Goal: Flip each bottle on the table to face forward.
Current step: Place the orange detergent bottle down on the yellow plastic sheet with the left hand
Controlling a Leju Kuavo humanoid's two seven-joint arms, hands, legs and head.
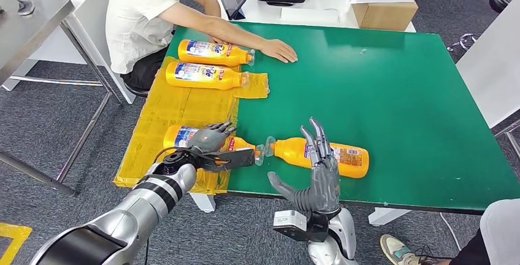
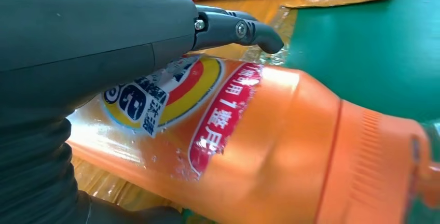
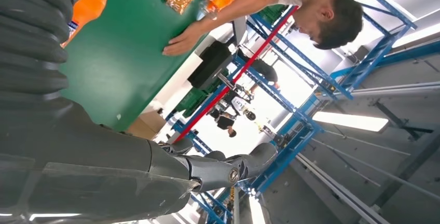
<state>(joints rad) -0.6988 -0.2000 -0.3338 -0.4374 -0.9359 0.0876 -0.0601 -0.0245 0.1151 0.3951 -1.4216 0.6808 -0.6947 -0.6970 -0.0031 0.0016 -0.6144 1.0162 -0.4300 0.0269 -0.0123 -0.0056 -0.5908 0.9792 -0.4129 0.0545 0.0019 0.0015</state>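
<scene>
With the left hand (image 1: 211, 139) resting its fingers over the near orange plastic bottle (image 1: 205, 140) on the yellow sheet (image 1: 184, 102) at the green counter (image 1: 398, 93) edge, and the right hand (image 1: 320, 167) open and empty, roll the bottle slowly, label upward.

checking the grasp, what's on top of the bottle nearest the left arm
The left hand rests on top of the bottle, fingers draped over its label. The bottle lies on yellow sheeting. The hand covers part of the label, so contact underneath cannot be seen.
</scene>
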